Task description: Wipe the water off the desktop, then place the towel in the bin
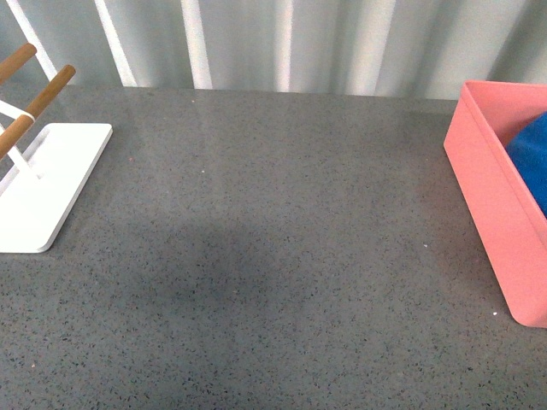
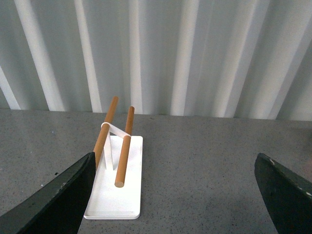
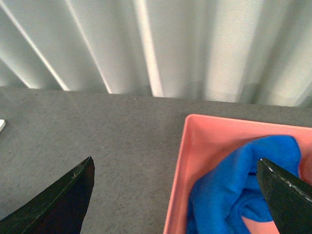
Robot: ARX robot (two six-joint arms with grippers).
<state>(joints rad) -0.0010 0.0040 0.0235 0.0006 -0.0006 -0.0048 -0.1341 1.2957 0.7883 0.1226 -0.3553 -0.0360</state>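
My right end effector (image 3: 175, 195) and left end effector (image 2: 175, 192) both gape wide and empty, since the towel (image 3: 234, 187) already lies bunched inside the bin (image 1: 487, 196) at the tabletop's (image 1: 273, 256) right edge

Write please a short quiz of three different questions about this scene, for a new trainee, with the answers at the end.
1. True or false: the bright blue soft towel lies inside the salmon-pink rectangular plastic bin.
2. Multiple choice: what stands at the left side of the grey speckled desktop in the front view? A) a glass bottle B) a flat white rack with brown wooden rods C) a metal bowl
3. Short answer: do the fingers of the right gripper hold anything?

Key
1. True.
2. B.
3. No. The black fingers are spread wide apart and the towel lies loose in the bin.
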